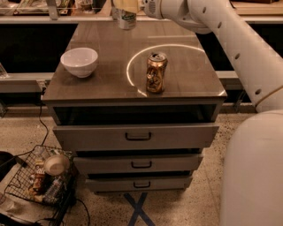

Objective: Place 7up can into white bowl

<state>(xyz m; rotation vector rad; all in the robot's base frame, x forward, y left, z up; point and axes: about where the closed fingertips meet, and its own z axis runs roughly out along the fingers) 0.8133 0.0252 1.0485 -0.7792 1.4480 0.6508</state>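
At 12 o'clock the pincer (125, 4), cropped by the top edge, clasps the 7up can (127, 20); the white bowl (79, 61) sits at 9 o'clock.

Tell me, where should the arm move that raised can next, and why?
Probably sideways and nearer, until the can hangs over the white bowl. The gripper, shut on the 7up can, is high over the far edge of the drawer cabinet, while the bowl sits empty near the front corner, well aside.

From the gripper (126, 5) holding the 7up can (127, 20) at the far edge, open tabletop (106, 46) reaches the white bowl (79, 62).
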